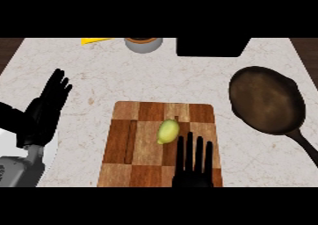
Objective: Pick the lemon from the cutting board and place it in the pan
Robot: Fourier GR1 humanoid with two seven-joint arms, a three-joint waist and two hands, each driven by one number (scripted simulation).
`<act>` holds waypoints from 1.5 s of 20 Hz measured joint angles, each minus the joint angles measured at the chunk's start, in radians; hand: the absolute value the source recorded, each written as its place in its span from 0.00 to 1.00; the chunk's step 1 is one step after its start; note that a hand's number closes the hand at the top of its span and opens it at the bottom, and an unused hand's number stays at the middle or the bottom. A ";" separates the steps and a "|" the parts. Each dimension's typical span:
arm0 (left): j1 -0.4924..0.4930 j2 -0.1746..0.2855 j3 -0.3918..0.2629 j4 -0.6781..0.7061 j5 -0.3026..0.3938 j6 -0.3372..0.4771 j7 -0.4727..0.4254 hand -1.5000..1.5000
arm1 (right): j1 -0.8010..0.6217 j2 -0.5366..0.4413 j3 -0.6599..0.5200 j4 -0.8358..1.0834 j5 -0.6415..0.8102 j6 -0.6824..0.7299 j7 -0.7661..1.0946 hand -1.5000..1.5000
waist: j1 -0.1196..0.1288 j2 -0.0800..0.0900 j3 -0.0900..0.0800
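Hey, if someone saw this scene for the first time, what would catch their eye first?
Probably the yellow-green lemon, lying mid-counter on the checkered wooden cutting board, with the right robot hand open just below it. Next comes the dark pan at the right, with nothing in it. The left robot hand rests open at the left edge.
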 measured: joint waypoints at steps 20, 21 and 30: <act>-0.014 -0.013 0.021 -0.010 -0.022 -0.020 0.036 0.50 | -0.382 0.002 0.007 0.245 -0.318 0.032 0.174 0.00 | 0.017 -0.001 0.002; -0.012 -0.015 0.019 -0.017 -0.027 -0.014 0.042 0.50 | -0.396 0.002 -0.007 0.265 -0.327 0.031 0.173 0.00 | 0.017 -0.001 0.002; -0.011 -0.026 0.034 -0.004 -0.036 -0.036 0.037 0.50 | -0.505 0.003 -0.042 0.407 -0.441 -0.014 0.181 0.00 | 0.016 0.000 0.002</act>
